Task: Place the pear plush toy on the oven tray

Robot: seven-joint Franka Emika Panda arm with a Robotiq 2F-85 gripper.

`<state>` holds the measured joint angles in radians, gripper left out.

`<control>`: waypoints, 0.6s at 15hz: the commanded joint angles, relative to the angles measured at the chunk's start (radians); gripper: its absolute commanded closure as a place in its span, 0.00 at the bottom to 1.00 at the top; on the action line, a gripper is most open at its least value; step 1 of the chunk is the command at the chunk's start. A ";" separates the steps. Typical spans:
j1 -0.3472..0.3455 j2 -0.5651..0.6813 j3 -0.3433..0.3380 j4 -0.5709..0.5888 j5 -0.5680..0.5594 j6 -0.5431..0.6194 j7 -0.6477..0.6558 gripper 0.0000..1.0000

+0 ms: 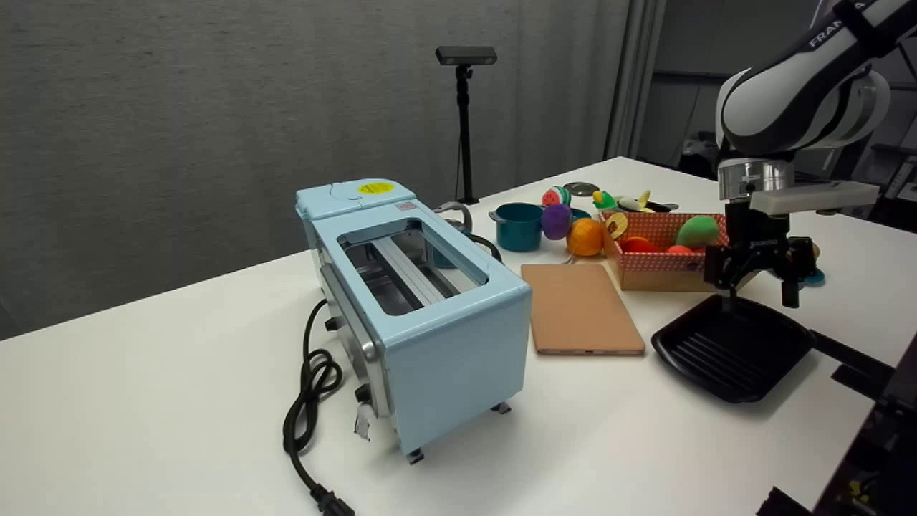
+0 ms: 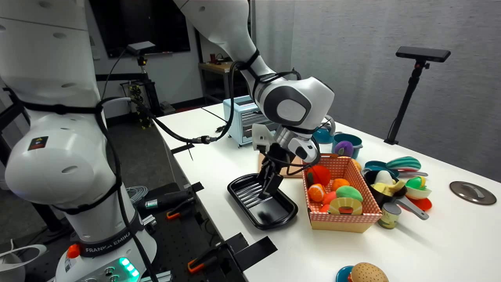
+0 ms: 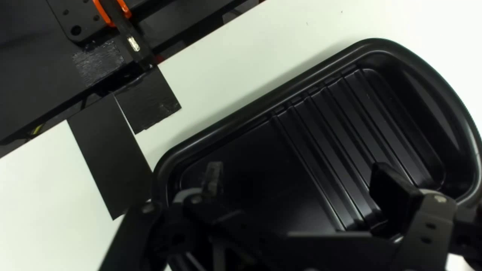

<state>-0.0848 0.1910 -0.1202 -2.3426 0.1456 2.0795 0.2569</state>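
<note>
Resting inside the crate (image 2: 340, 226), pear plush toy (image 1: 698, 233): bright green, smooth and rounded, longer than tall, its top showing above the checked rim; in an exterior view it lies toward the right end, among red toys (image 1: 637, 245).
Crate: checked red-and-white lining over a brown wall; in an exterior view it stands right of the oven tray (image 3: 271, 165), with the toy toward the near end, just behind a yellow fruit slice (image 2: 355, 206).
Oven tray: glossy black, raised rim, rounded corners; ribbed across one end, flat at the other, lying level on the white table (image 1: 573, 444).
Gripper (image 3: 301, 178): over the tray, pointing down; fingers spread wide, the tray's dark floor showing between them. No fingertip touches the tray.
Arm (image 1: 788, 104): extends from the right in an exterior view, forearm slanting down to a wrist that hangs close to upright.
Table edge: runs near one long side of the tray, a band of white between; black strips (image 3: 111, 158) lie across the edge by the tray's flat end.
Room: in an exterior view the wooden board (image 1: 584, 308) lies just left of the tray, the pale blue oven (image 1: 458, 373) right beside the board farther left, and white table on the near side.
</note>
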 commanded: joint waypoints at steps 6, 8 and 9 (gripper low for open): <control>0.000 -0.137 0.003 -0.019 -0.012 -0.013 0.019 0.00; -0.002 -0.178 0.002 -0.005 -0.023 -0.025 0.023 0.00; -0.005 -0.196 0.002 0.007 -0.030 -0.033 0.023 0.00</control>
<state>-0.0849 0.0818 -0.1162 -2.3395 0.1436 2.0782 0.2569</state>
